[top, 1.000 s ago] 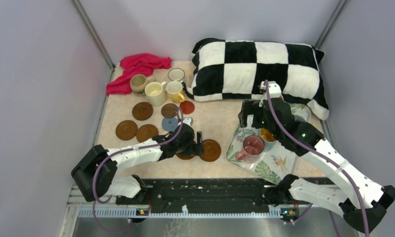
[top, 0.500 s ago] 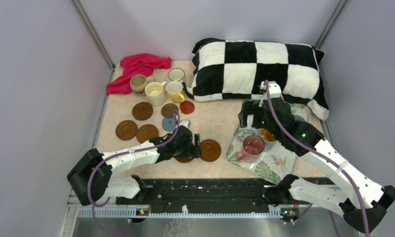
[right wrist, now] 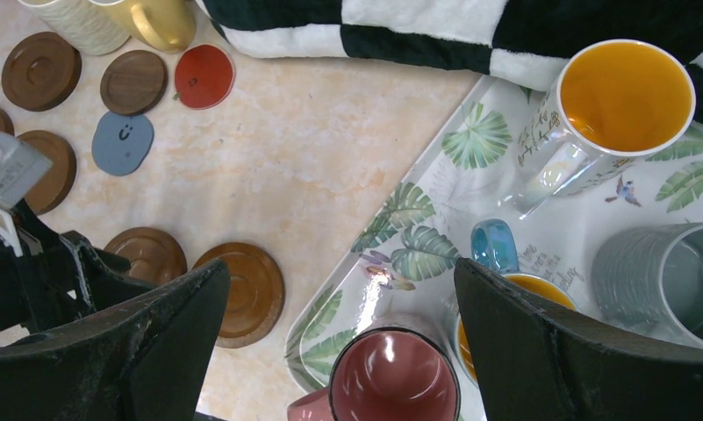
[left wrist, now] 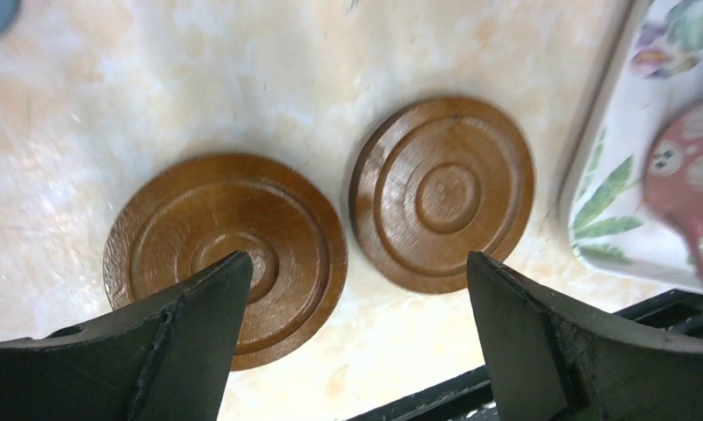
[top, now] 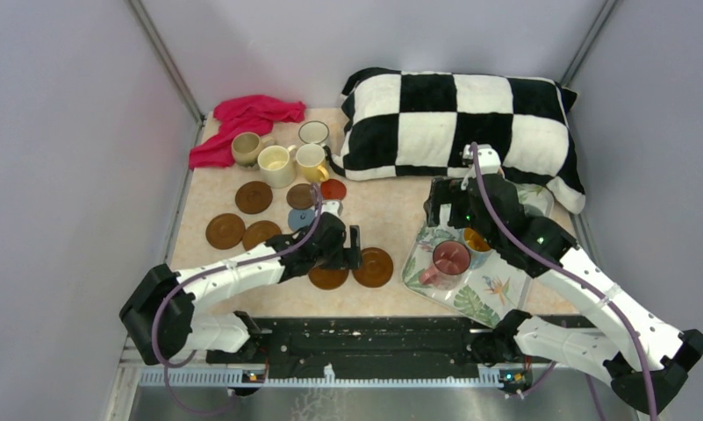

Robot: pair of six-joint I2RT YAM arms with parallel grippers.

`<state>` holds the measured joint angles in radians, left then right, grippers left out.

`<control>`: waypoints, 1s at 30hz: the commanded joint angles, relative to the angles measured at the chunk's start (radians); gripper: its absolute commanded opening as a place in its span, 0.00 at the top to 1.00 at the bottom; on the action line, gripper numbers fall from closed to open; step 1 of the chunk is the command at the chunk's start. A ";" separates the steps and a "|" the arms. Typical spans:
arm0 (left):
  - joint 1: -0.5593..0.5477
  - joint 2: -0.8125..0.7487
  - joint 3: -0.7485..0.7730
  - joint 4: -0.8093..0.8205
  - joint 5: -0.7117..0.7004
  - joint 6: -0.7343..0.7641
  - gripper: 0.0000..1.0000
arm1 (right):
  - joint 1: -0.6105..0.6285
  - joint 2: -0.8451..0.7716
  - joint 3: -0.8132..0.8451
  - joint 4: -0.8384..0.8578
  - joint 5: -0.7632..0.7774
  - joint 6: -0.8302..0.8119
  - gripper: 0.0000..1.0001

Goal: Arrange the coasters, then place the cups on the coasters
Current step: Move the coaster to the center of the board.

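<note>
Amber wooden coasters [left wrist: 442,193] are laid flat on the surface [left wrist: 242,70] directly beneath the left hand [left wrist: 356,263] — spread wide, empty — which is placed nearer them than the right hand [right wrist: 339,270], also spread.

Bright, soft, even overhead light; shadows are faint. In the left wrist view the table [left wrist: 84,132] shows pale sheen at nine o'clock, and the pink cup [left wrist: 692,171] at three o'clock is blurred.
</note>
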<state>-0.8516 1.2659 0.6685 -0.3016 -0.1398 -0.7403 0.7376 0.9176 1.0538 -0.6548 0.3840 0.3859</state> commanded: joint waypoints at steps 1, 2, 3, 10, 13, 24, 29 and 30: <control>0.006 -0.010 0.091 -0.002 -0.090 0.041 0.02 | 0.003 -0.006 0.027 0.014 0.002 -0.011 0.01; 0.015 -0.011 0.097 -0.007 -0.113 0.042 0.02 | 0.003 -0.005 0.028 0.013 -0.001 -0.012 0.01; 0.027 -0.014 0.101 -0.010 -0.128 0.042 0.02 | 0.003 -0.006 0.028 0.012 -0.002 -0.012 0.01; 0.177 -0.039 0.096 -0.005 -0.169 0.065 0.01 | 0.004 -0.001 0.024 0.013 -0.019 -0.016 0.01; 0.251 -0.043 0.089 0.008 -0.182 0.070 0.02 | 0.002 0.004 0.033 0.014 -0.027 -0.023 0.01; 0.491 0.030 0.063 0.086 -0.161 0.026 0.02 | 0.002 0.015 0.058 0.038 -0.061 -0.048 0.01; 0.589 0.069 0.057 0.117 -0.160 0.017 0.02 | 0.004 0.018 0.068 0.038 -0.074 -0.060 0.01; 0.607 0.074 0.053 0.119 -0.154 0.016 0.02 | 0.003 0.017 0.068 0.037 -0.075 -0.061 0.01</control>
<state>-0.3065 1.3201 0.7372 -0.2443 -0.3004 -0.7074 0.7376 0.9360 1.0645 -0.6506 0.3275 0.3473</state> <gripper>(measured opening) 0.986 0.988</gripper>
